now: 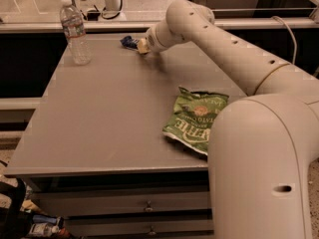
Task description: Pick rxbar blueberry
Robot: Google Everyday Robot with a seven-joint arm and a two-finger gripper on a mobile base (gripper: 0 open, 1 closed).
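Observation:
The rxbar blueberry [128, 42] is a small dark navy-blue bar lying near the far edge of the grey table [109, 108], just left of its middle. My gripper [142, 45] reaches across the table from the right, and its yellowish tip is right at the bar's right end and looks to be touching it. The arm's wrist hides that end of the bar.
A clear plastic water bottle [75, 31] stands upright at the far left corner. A large green Kettle chip bag [195, 118] lies near the right edge, partly behind my arm's big near link [259, 173]. Drawers run below the table's front edge.

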